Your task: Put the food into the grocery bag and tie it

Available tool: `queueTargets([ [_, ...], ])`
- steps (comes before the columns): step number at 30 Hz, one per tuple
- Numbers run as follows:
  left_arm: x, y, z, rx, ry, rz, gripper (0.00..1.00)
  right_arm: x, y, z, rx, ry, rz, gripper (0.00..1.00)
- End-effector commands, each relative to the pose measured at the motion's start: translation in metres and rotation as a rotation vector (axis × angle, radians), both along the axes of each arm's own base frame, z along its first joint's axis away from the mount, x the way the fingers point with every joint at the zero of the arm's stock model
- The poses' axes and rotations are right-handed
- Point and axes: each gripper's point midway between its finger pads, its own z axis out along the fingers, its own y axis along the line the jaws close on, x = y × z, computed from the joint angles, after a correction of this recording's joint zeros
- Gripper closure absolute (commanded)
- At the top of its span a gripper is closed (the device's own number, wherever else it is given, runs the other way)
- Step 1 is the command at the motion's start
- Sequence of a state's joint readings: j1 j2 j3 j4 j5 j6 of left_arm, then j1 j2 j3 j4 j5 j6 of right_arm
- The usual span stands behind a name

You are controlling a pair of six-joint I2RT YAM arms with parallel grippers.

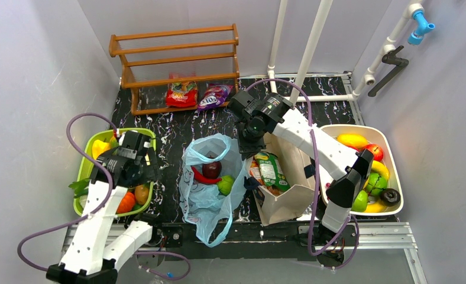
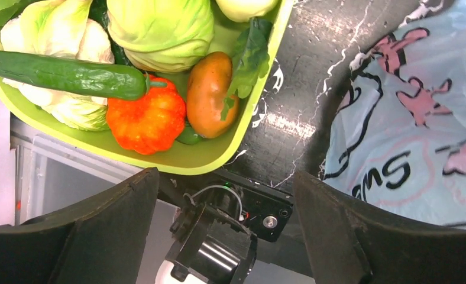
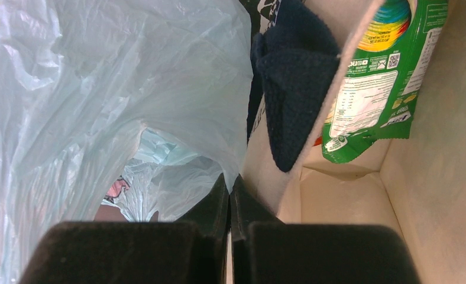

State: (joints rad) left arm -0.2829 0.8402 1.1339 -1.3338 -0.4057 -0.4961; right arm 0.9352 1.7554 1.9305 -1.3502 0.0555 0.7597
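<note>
While grocery bag [image 1: 202, 204] lies open mid-table, red apple [image 1: 212, 169], green fruit [image 1: 225, 186] and red pepper [image 1: 200, 176] partly buried inside, right gripper [image 3: 229, 180] pressed together at its 2 o'clock rim, film caught or not unclear, left gripper [image 2: 225, 177] spread wide at 9 o'clock.

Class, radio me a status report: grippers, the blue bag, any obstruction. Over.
Left gripper open, above green bin. Right gripper shut between grocery bag and canvas tote. Bag open, untied, apple and green fruit inside. Tote crowds it.
</note>
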Motion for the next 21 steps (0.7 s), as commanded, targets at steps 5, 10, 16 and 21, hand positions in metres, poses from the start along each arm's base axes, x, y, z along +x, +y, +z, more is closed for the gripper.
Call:
queueTargets([
  [5, 0.019, 0.009, -0.023, -0.082, 0.109, 0.097, 0.15, -0.003, -0.008, 0.011, 0.029, -0.019, 0.003, 0.99],
  [10, 0.03, 0.007, -0.035, -0.17, 0.134, 0.168, 0.21, -0.003, -0.007, 0.009, 0.029, -0.018, 0.004, 0.99],
  [16, 0.043, 0.013, -0.048, -0.262, 0.12, 0.325, 0.25, -0.004, -0.007, 0.007, 0.028, -0.016, 0.003, 0.99],
  [21, 0.05, 0.011, -0.059, -0.44, 0.051, 0.485, 0.28, -0.005, -0.009, 0.006, 0.022, -0.011, 0.004, 0.99],
])
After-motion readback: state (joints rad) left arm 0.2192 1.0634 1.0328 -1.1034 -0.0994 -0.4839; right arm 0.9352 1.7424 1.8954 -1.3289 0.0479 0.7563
